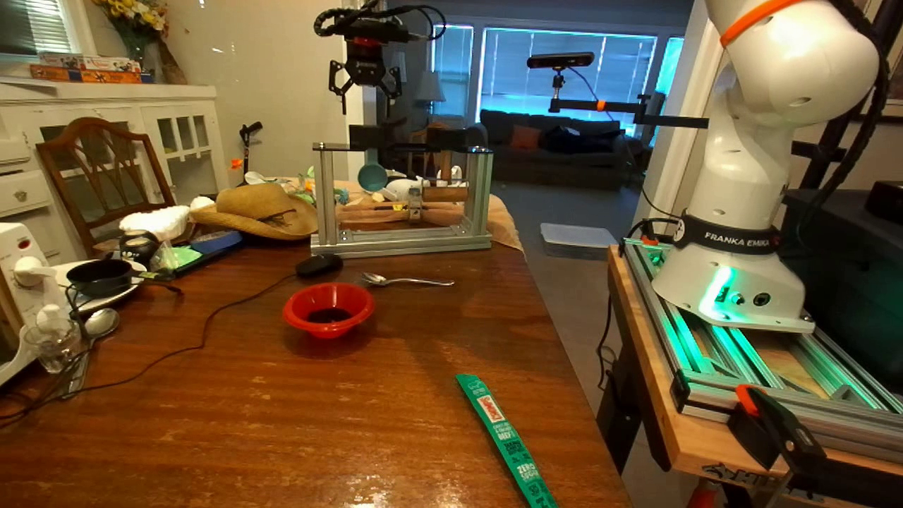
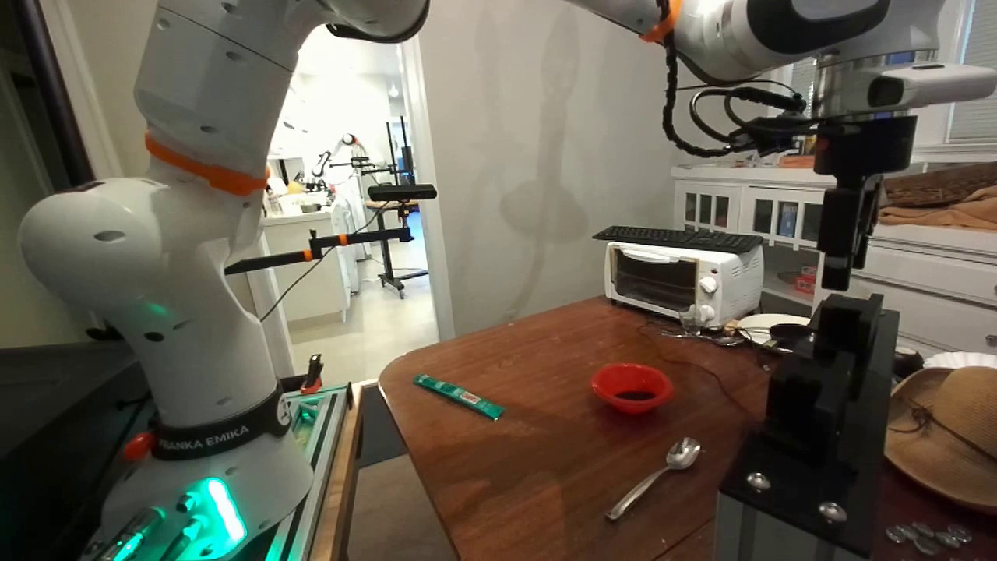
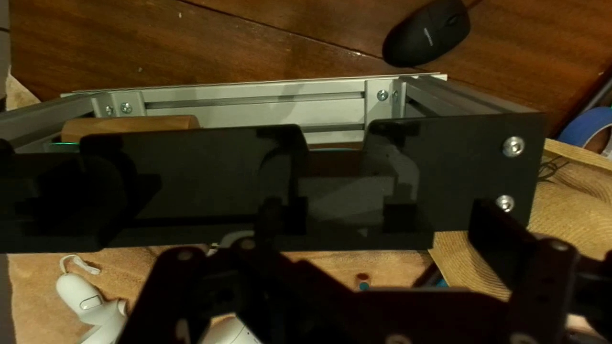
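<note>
A: How are the fingers (image 2: 838, 265) held?

B: Well apart, and just above the black plate (image 3: 464, 167) of a metal stand (image 1: 402, 245) — a gap is seen beneath them in an exterior view.

A: How is the stand made up, and where is it placed?

B: It is built of silvery, grooved bars (image 1: 480, 201) and topped by the plate, whose surface is glossy and on which black holders (image 2: 841, 335) are mounted. It is set on the brown wooden worktop (image 1: 211, 437), near an edge. Two bright screw heads (image 3: 513, 146) are shown at one end of the plate in the wrist view.

A: What can be counted around it?

B: Below the plate, one blue-green scoop (image 1: 372, 178) is seen; how it is held there cannot be told. One wooden cylinder (image 3: 129, 125) is framed by the bars in the wrist view. Near the stand, one black mouse (image 3: 425, 36) and one straw hat (image 1: 257, 204) are found. Farther out, at least two spoons, one red bowl (image 2: 631, 376) with a dark patch at its bottom, and one long green packet (image 2: 452, 393) are spread over the worktop.

A: And what is shown in a single view only?

B: A keyboard (image 2: 678, 237), laid on a white toaster oven (image 2: 736, 282), is shown in an exterior view alone. In an exterior view alone, a dark sofa (image 1: 550, 166) is made out — and the print on the mouse is brought out only by the wrist view.
</note>
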`<action>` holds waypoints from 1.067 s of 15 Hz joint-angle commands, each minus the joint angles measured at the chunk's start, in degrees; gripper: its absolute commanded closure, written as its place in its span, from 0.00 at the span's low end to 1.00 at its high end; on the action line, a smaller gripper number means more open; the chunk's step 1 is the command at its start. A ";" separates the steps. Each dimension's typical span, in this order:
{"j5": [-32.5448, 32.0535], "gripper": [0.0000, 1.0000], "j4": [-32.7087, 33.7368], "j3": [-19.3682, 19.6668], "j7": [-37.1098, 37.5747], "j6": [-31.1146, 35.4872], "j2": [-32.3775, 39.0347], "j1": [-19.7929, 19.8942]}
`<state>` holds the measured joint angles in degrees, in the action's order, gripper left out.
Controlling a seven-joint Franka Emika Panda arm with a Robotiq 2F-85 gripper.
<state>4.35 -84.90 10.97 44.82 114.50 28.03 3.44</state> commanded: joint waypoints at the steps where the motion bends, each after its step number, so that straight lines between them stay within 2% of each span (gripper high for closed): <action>1: -4.23 0.00 -7.56 0.15 1.60 2.10 -5.58 -1.96; 5: -8.95 0.00 -15.56 -1.73 -6.26 5.40 -10.25 -3.11; 12: -10.20 0.00 -28.41 -4.80 -17.97 9.65 -18.08 -4.11; 13: -10.40 0.00 -29.09 -5.16 -20.23 8.56 -18.63 -4.07; 14: -9.08 0.00 -24.46 -4.93 -16.72 7.74 -15.24 -3.86; 16: -9.10 0.00 -25.02 -5.16 -16.96 7.74 -15.79 -3.87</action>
<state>-4.68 -110.02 6.15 27.84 122.39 12.24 -0.76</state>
